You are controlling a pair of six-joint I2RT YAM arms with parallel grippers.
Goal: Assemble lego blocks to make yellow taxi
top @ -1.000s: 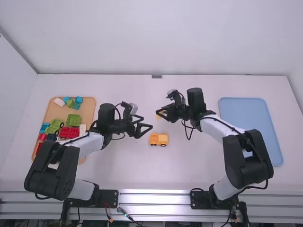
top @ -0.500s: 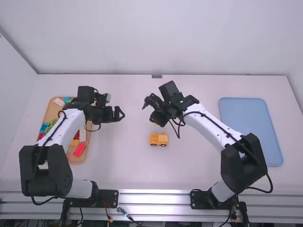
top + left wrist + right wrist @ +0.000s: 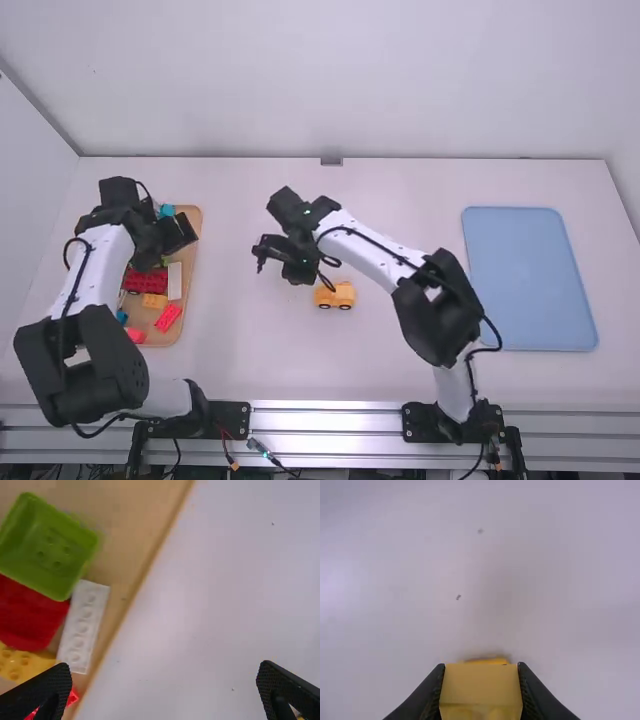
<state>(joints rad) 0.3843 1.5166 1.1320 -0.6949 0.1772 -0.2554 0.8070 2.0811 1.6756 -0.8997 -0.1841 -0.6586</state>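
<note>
Midway across the white table, a yellow block hangs in a robot's grasp

The right gripper [image 3: 300,268] clasps a yellow block [image 3: 481,685] over the middle of the table, left of and slightly beyond a small yellow vehicle [image 3: 337,296] standing upright on dark wheels. At left, the left gripper [image 3: 178,242], released and with its fingers wide apart, is poised above the wooden tray [image 3: 146,317]. Toward the tray's near right side lie a red wheeled piece [image 3: 146,282], a yellow brick [image 3: 155,301], a long white brick [image 3: 175,281] and a tilted red brick [image 3: 168,318]; a green hollow piece [image 3: 50,550] rests against the red one. A blue tray [image 3: 530,280] occupies the right side.

The left arm stretches over the wooden tray, masking much of its left and far contents. The right gripper's own body screens the held block in the high view. In its wrist view, the block's lower end is cut off, and a yellow edge peeks from behind it, too covered to identify.
</note>
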